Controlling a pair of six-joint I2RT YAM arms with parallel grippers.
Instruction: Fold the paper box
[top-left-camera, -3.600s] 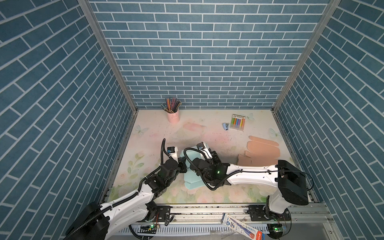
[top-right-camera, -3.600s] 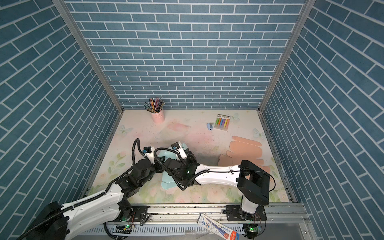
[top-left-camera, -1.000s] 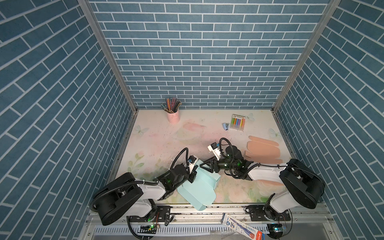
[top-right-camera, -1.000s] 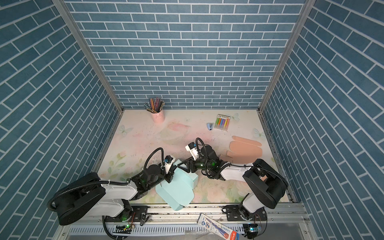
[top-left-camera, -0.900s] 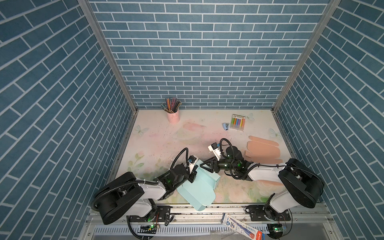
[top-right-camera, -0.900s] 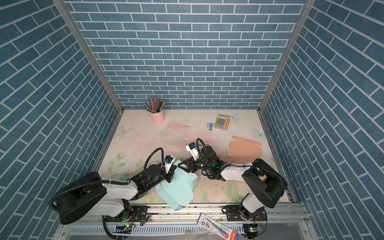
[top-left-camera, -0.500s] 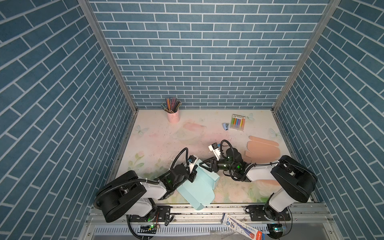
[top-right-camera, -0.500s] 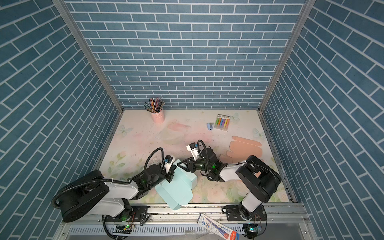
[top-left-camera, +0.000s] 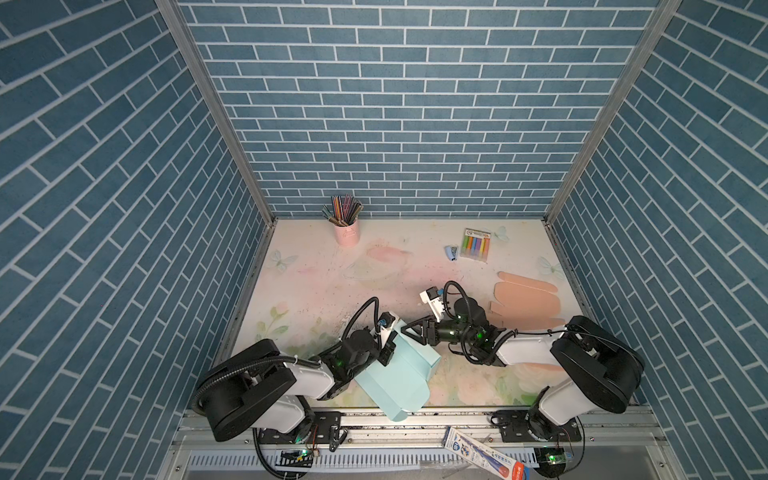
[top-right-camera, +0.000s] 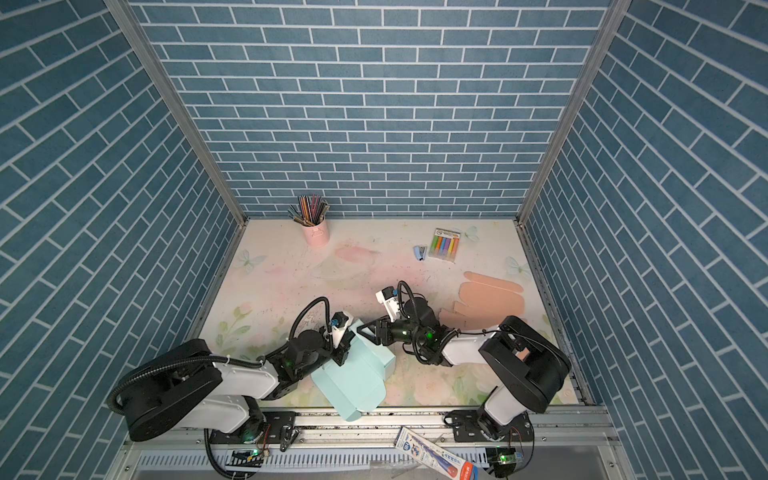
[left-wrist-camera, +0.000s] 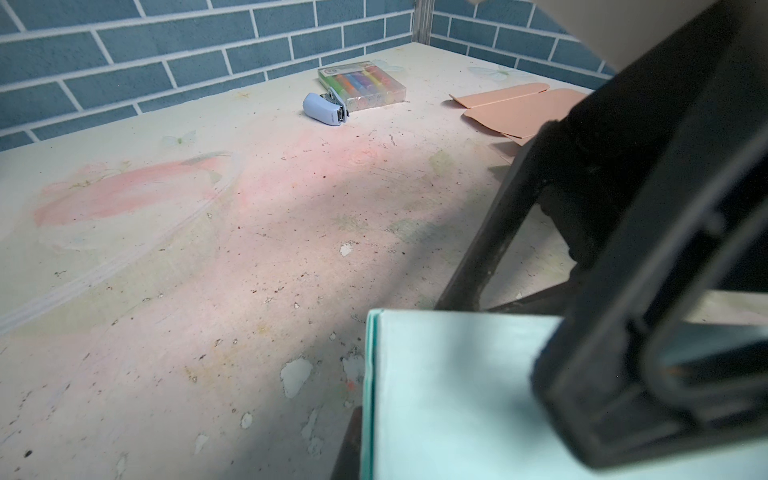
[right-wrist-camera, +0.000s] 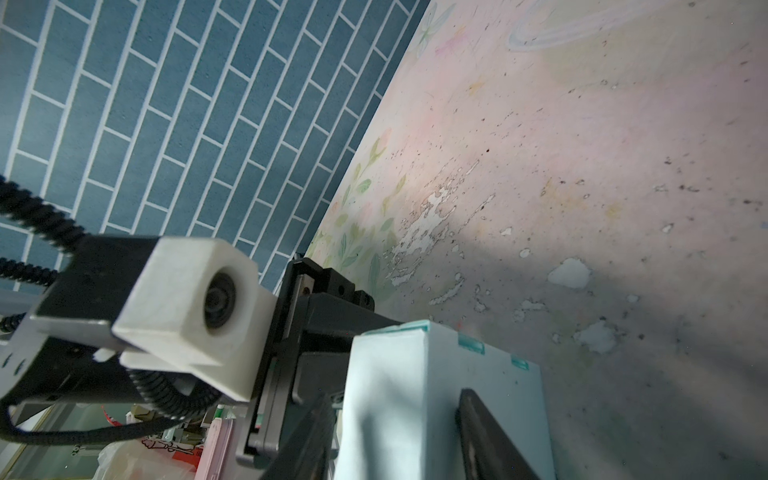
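At near centre of desk (top-left-camera: 332, 282), mint paper box (top-left-camera: 399, 374) lay with long axis near-to-far, near end overhanging desk edge. Left fingers (left-wrist-camera: 615, 374) were pinched shut on its thin far-left panel. Right fingers (right-wrist-camera: 486, 432), half open, straddled raised far end from right, apparently gripping both sides.
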